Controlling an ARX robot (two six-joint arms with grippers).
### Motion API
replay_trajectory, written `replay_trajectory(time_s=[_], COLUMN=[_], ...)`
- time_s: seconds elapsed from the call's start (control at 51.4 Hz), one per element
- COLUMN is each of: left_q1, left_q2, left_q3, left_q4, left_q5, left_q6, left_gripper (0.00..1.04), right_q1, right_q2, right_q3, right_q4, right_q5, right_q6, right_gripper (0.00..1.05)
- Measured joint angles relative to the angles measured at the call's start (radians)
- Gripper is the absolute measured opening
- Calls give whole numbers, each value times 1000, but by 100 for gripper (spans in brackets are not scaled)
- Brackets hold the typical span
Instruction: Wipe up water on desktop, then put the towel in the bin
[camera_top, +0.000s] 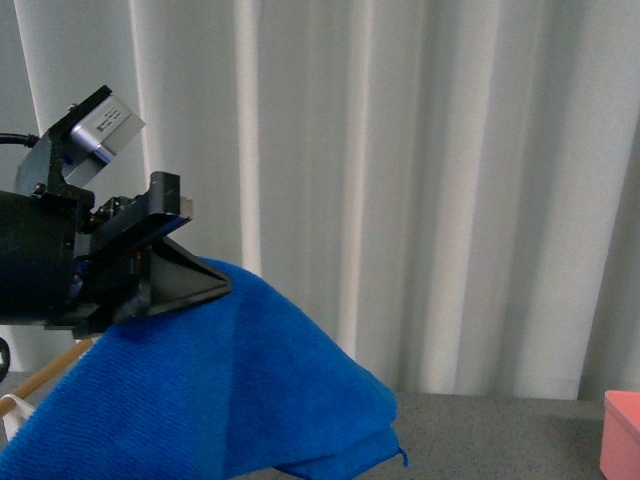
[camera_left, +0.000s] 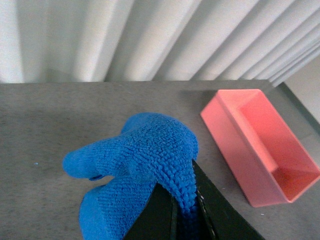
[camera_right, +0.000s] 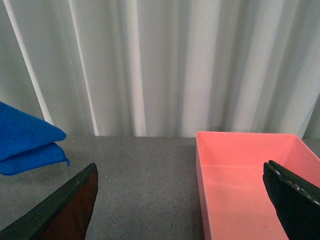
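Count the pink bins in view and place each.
1. The pink rectangular plastic bin sits on the dark grey speckled desktop, at the robot's right. Others may be hidden.

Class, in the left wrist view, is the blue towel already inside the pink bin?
No: the towel is clamped in the left end effector, and the bin beside it holds nothing.
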Motion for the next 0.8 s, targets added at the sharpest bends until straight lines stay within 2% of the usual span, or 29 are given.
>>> replay_trajectory(time_s=[0.214,0.447,0.525,0.544,0.564,0.583,0.641,0.68,0.797], left_q1=[-137,-237,-241,-241,-241,-241,-241,-241,-240], left_q2=[-19,-6,-2,-2,-2,-2,-2,-2,-2], left_q3=[-51,-61,-61,-61,-61,-61,-61,-61,-61], left_q4=[82,78,76,76,76,76,76,76,76], left_q5=[8,-87,-92,-93,-93,-92,-94,-94,-96], left_q6=[-95,-98,-97,-97,-96,-95,-95,-95,-95], left_gripper=[4,4,4,4,4,4,4,4,4], right_q1=[0,-2,-42,-48,-69,-78,-111,-111,-69], right_q2=[0,13,165,188,262,292,427,486,664], right_q3=[0,5,100,109,131,138,173,188,216], right_q4=[0,-21,-252,-271,-309,-315,-315,-285,-136], right_q5=[0,-10,-116,-132,-188,-207,-393,-473,-640], right_q6=[0,-6,-35,-37,-41,-43,-40,-35,-27], right_gripper=[98,98,98,98,98,98,98,98,98])
